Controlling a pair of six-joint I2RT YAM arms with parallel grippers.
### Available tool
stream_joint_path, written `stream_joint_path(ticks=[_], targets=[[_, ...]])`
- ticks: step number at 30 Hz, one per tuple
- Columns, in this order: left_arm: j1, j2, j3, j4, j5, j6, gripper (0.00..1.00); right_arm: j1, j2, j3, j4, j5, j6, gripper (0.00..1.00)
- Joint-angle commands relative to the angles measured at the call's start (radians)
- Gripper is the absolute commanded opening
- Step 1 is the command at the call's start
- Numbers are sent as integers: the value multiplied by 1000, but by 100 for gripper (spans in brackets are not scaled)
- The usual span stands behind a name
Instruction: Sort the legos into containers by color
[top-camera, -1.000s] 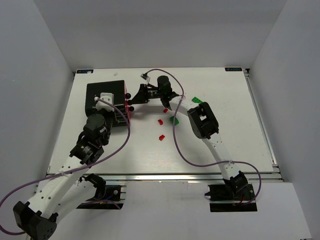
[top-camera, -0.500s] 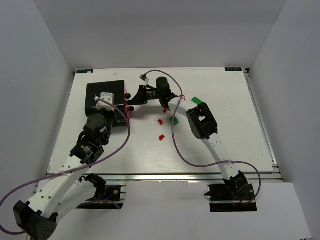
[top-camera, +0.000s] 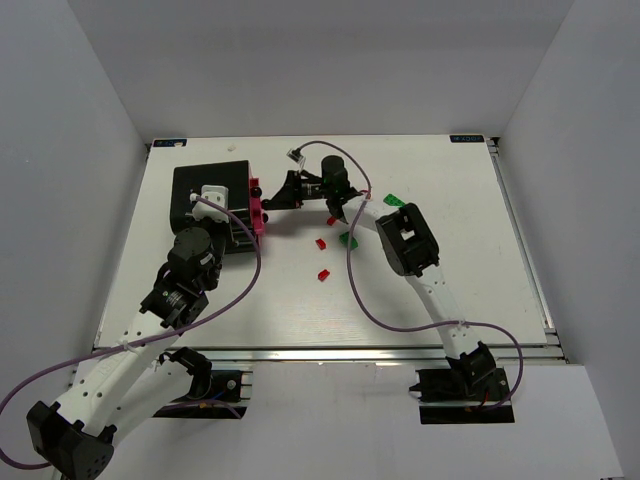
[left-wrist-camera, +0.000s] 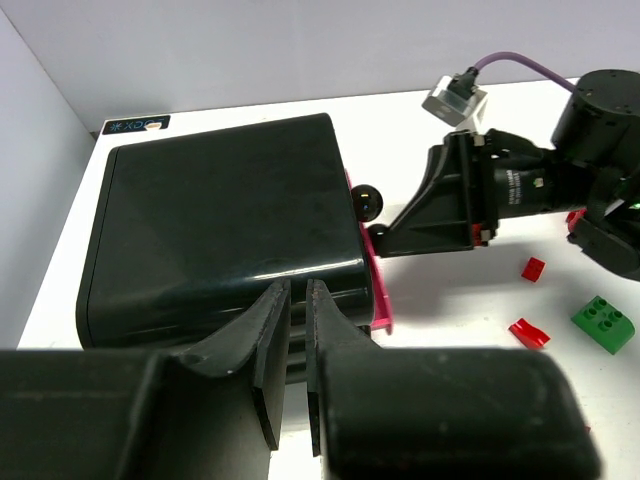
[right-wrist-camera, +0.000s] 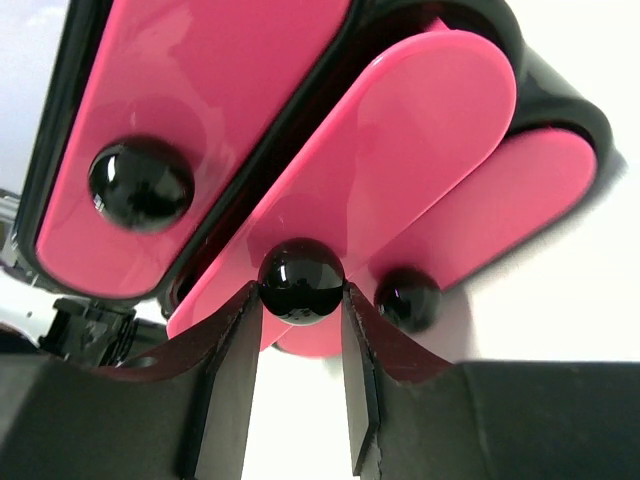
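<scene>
surface (top-camera: 450, 260) | black box (top-camera: 205, 190) at 10 o'clock, pink box (top-camera: 257, 215) on its 3 o'clock side | my left end effector (left-wrist-camera: 299, 290) nearly closed at the black box's near edge, hold unclear | my right end effector (right-wrist-camera: 300, 296) clamped on the pink box's knob (right-wrist-camera: 301, 281) | red legos (top-camera: 322, 243) and green legos (top-camera: 394, 201) loose at 3 o'clock of the pink box

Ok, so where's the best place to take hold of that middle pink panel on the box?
By its round black knob, coming face-on at the pink panel with a finger on each side. The knob stands proud of the flat, glossy face, which offers no other hold.
</scene>
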Motion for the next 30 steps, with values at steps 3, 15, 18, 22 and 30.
stream_joint_path(ticks=[3,15,18,22,30], targets=[[4,-6,-3,13,-9,3,23,-75,-101,-112,70,-41,1,21],[4,-6,-6,13,28,-4,23,-125,-244,-290,-37,-96,-155,55],[4,-3,-8,13,100,-4,29,-129,-250,-288,-48,-116,-158,74],[4,49,21,-3,242,-24,52,-138,-302,-322,-123,-99,-216,74],[-32,271,173,-72,620,-223,42,-181,-590,-483,-609,109,-742,66]])
